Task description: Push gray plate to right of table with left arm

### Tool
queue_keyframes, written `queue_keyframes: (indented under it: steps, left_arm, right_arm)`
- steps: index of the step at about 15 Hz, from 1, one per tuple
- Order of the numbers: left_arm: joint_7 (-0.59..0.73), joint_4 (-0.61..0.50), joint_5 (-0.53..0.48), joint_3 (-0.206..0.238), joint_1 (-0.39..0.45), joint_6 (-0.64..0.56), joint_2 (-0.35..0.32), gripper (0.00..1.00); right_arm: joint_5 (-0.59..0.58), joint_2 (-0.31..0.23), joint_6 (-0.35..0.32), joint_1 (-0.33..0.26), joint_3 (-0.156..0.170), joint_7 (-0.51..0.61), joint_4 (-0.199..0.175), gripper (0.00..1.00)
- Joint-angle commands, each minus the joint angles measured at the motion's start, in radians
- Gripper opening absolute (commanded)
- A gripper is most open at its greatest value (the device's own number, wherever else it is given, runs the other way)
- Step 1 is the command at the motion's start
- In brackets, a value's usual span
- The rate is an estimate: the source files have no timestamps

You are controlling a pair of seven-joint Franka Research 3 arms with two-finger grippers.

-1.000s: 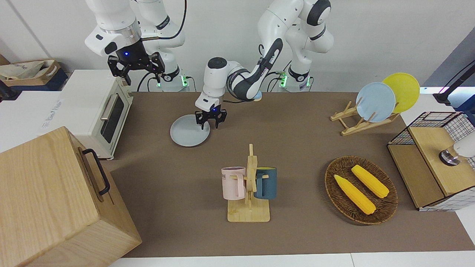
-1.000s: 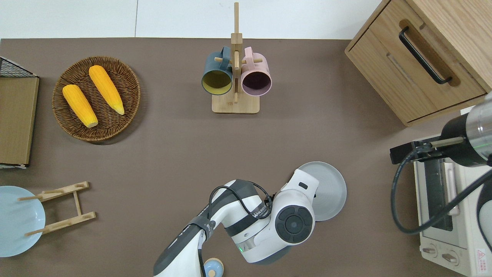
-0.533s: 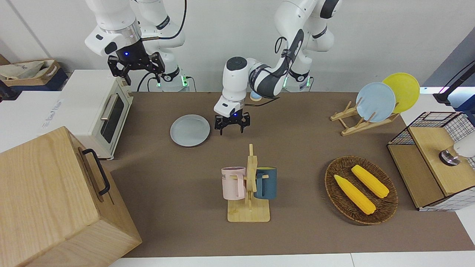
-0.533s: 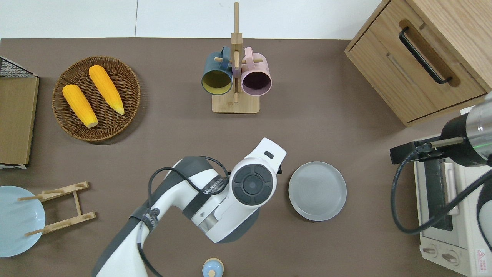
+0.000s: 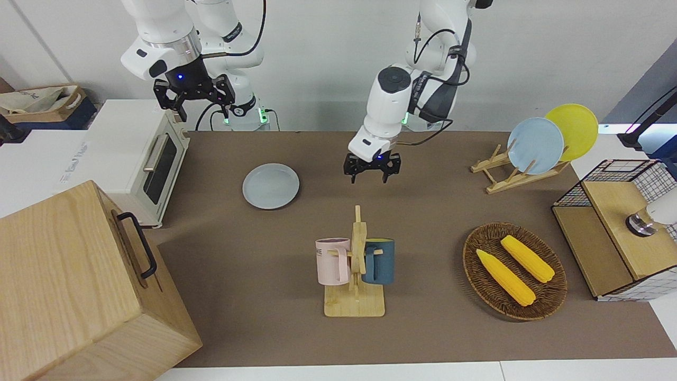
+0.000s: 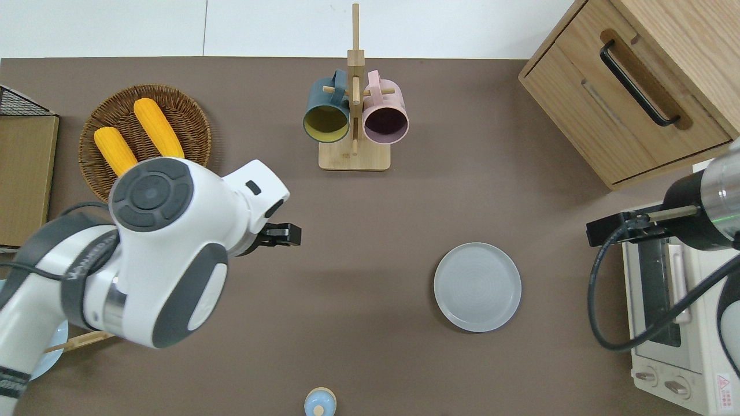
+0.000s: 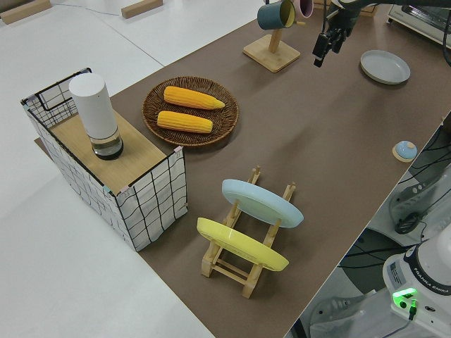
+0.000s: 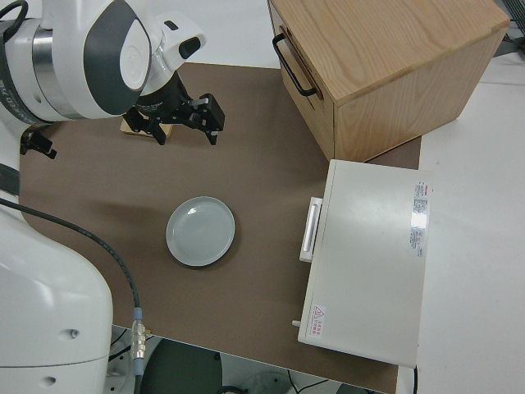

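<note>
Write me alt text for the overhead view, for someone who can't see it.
The gray plate lies flat on the brown table, untouched. The left gripper hangs open above bare tabletop, apart from the plate, toward the left arm's end; the right arm is parked.

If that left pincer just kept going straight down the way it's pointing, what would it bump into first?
Probably just the bare table. The left pincer points down, clear of the plate and the mug stand, though depth is hard to judge.
</note>
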Motion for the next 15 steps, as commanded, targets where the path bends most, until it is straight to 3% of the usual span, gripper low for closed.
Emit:
queue_keyframes:
  steps: [1, 6, 8, 13, 15]
  left_arm:
    - [0.197, 0.004, -0.017, -0.007, 0.121, -0.083, -0.071, 0.99]
    - [0.329, 0.171, -0.009, -0.002, 0.223, -0.247, -0.069, 0.99]
    - [0.398, 0.226, -0.008, 0.027, 0.243, -0.288, -0.068, 0.99]
    - [0.458, 0.266, -0.008, 0.097, 0.241, -0.322, -0.069, 0.99]
    - [0.458, 0.266, -0.008, 0.097, 0.24, -0.322, -0.069, 0.99]
  right_arm:
    - [0.008, -0.008, -0.012, -0.011, 0.006, -0.003, -0.001, 0.983]
    - [0.008, -0.008, -0.012, -0.011, 0.006, -0.003, -0.001, 0.983]
    - [0.008, -0.008, -0.012, -0.011, 0.006, -0.001, -0.001, 0.983]
    - [0.008, -0.008, -0.012, -0.011, 0.006, -0.001, 0.001, 0.983]
    - [0.008, -0.008, -0.012, -0.011, 0.006, -0.001, 0.001, 0.983]
